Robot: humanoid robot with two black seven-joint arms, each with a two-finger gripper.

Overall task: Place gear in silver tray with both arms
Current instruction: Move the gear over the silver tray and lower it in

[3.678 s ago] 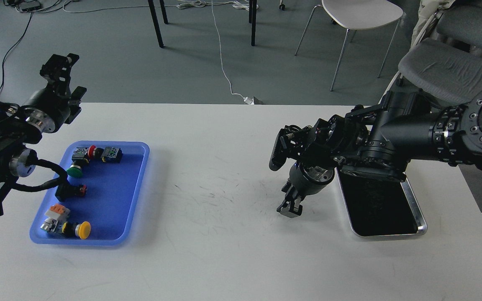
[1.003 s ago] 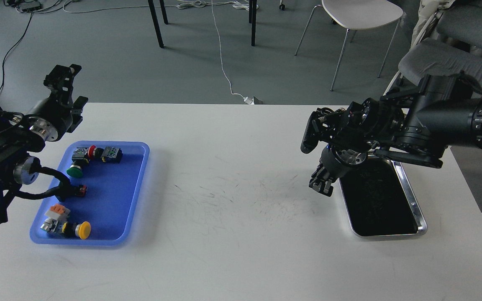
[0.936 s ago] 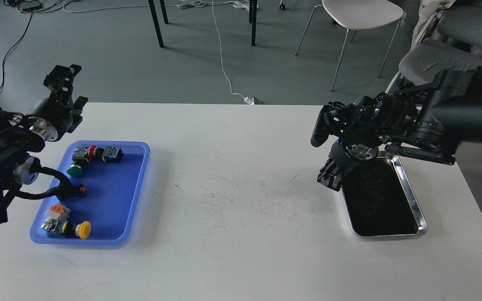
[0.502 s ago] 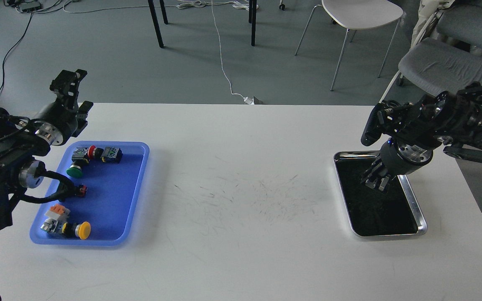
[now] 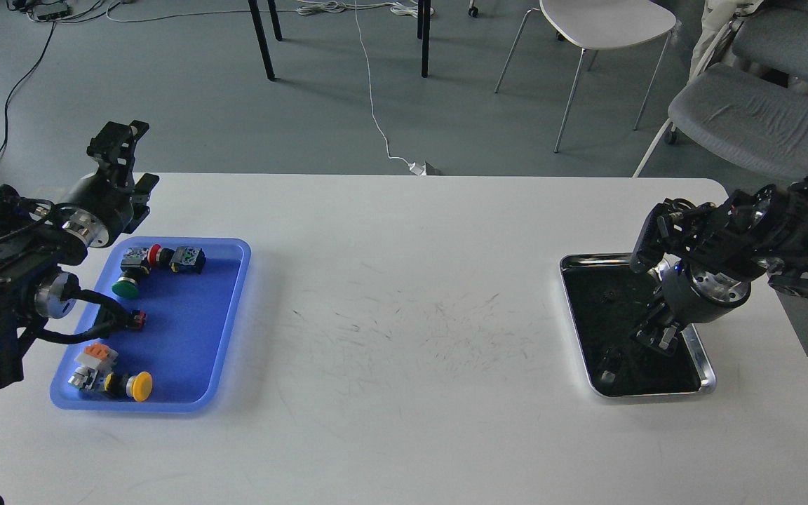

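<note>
The silver tray (image 5: 703,359) lies at the right of the white table, its dark bottom mirror-like. My right gripper (image 5: 659,338) points down just above the tray's right half; its fingers are small and dark, with a pale bit at the tip, so its state is unclear. A small pale speck (image 5: 607,376) shows near the tray's front left; whether it is an object or a reflection I cannot tell. The gear, several push buttons and switch parts (image 5: 132,269), lies in the blue tray (image 5: 186,330) at the left. My left gripper (image 5: 118,139) is raised beyond the blue tray's far left corner.
A yellow button (image 5: 140,386) and an orange-topped part (image 5: 95,355) sit at the blue tray's front. Chairs (image 5: 755,119) and table legs stand on the floor behind. The table's right edge runs close to the silver tray.
My right arm has swung right from the table's middle to over the silver tray. My left gripper has shifted slightly right and down.
</note>
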